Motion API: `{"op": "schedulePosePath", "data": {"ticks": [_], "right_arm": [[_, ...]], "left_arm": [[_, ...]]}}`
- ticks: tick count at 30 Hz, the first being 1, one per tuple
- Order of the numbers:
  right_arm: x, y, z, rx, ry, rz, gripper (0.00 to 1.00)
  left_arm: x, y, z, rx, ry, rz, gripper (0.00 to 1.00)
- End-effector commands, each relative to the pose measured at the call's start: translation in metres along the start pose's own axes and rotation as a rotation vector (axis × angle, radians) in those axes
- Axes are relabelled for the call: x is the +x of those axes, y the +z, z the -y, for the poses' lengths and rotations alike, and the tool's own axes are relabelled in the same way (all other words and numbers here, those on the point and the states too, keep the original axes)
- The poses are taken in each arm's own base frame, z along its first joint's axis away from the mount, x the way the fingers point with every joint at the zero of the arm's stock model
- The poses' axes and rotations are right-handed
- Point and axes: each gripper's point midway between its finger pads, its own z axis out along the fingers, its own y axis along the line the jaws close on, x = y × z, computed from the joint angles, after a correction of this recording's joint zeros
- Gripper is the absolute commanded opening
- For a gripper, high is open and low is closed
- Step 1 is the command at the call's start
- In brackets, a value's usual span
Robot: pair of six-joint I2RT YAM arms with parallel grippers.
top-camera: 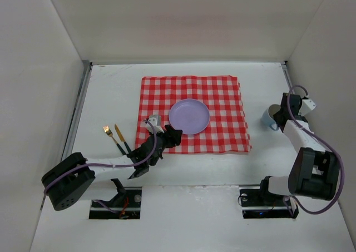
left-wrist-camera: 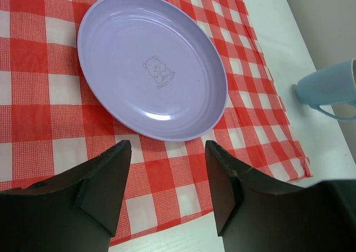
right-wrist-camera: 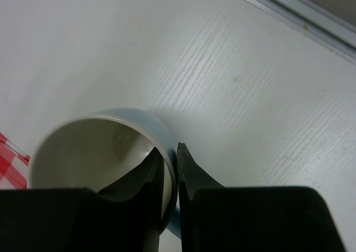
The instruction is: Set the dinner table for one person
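A lilac plate (top-camera: pixel 189 116) lies on the red-and-white checked cloth (top-camera: pixel 222 99) on the white dinner table (top-camera: pixel 111 85). In the left wrist view the plate (left-wrist-camera: pixel 150 63) is just ahead of the open, empty jaws. My left gripper (top-camera: pixel 171 137) hovers over the cloth's near edge. A gold fork (top-camera: pixel 111 137) and a gold knife (top-camera: pixel 122 137) lie left of the cloth. My right gripper (top-camera: pixel 280 116) is shut on the rim of a light blue mug (top-camera: pixel 271 117), one finger inside and one outside (right-wrist-camera: pixel 186 168). The mug (right-wrist-camera: pixel 105 146) stands right of the cloth.
Metal rails (top-camera: pixel 78 113) run along the table's side edges. White walls enclose the table on the left, back and right. The mug also shows at the right of the left wrist view (left-wrist-camera: pixel 331 88).
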Motion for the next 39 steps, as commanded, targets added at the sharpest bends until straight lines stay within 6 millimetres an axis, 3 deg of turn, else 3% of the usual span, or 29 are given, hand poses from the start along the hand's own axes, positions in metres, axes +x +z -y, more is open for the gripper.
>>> {"op": "schedulePosePath", "data": {"ticks": [1,4,8,14,19,25,39], "right_arm": [[-0.061,-0.041,-0.043,-0.138,0.040,0.147,0.13],[-0.071,-0.063,-0.082,-0.227,-0.008,0.160,0.14],[-0.057,-0.078,-0.154,-0.355,-0.109,0.115,0.14],[-0.030,-0.071,-0.245,-0.461,-0.214,0.025,0.14],[-0.008,-0.052,-0.289,-0.446,-0.312,-0.020,0.14],[0.006,-0.032,-0.305,-0.411,-0.378,-0.061,0.14],[0.046,0.000,-0.291,-0.325,-0.491,-0.193,0.19]], "left_arm": [[-0.020,0.004,0.023,0.056,-0.034,0.057,0.53],[-0.018,0.005,0.020,0.047,-0.033,0.054,0.53],[-0.020,0.004,0.024,0.059,-0.032,0.059,0.53],[-0.024,0.002,0.023,0.057,-0.035,0.070,0.53],[-0.024,0.004,0.018,0.043,-0.032,0.072,0.53],[-0.023,0.005,0.016,0.037,-0.033,0.070,0.53],[-0.020,0.008,0.012,0.021,-0.030,0.065,0.53]]}}
